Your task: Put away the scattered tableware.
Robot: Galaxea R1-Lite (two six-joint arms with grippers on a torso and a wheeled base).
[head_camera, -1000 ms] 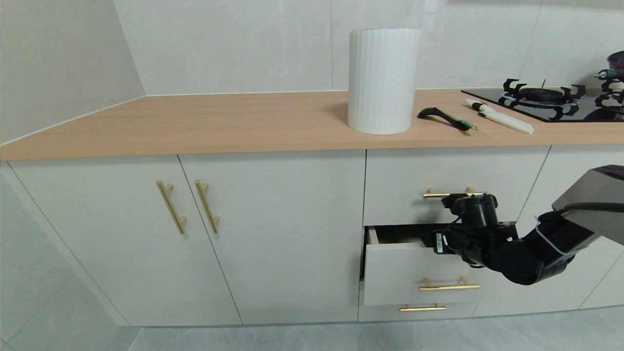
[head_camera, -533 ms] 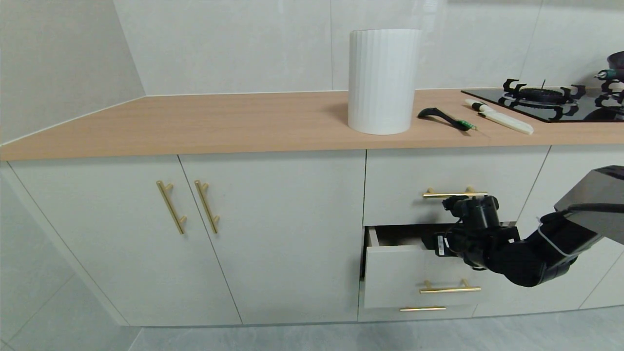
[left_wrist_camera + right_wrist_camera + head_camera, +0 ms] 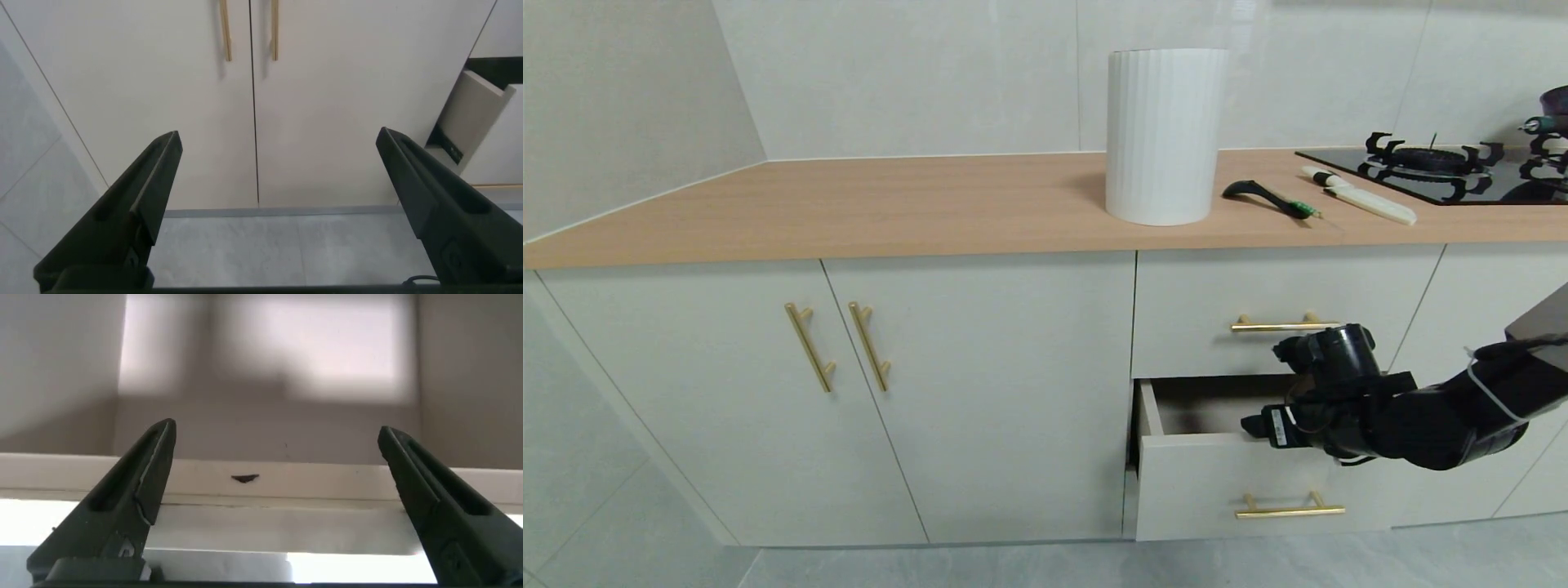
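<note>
Though the label [image 3: 1279,435] by the drawer [image 3: 1217,482] is unreadable, both arms' jaws gape empty

I log the surface [image 3: 890,204] as wood-grain with a smooth satin finish, and the tall white canister [image 3: 1164,135] on it as matt with fine vertical ribbing. Cabinet doors [image 3: 980,392] and the drawer front [image 3: 1217,482] read pale, matt and smooth; the bar handles [image 3: 1286,325] are brushed gold-toned metal. The hob [image 3: 1347,159] is glossy black glass, the wall tiles [image 3: 915,73] carry a faint sheen, and the right gripper [image 3: 276,429] looks like matt black plastic.
</note>
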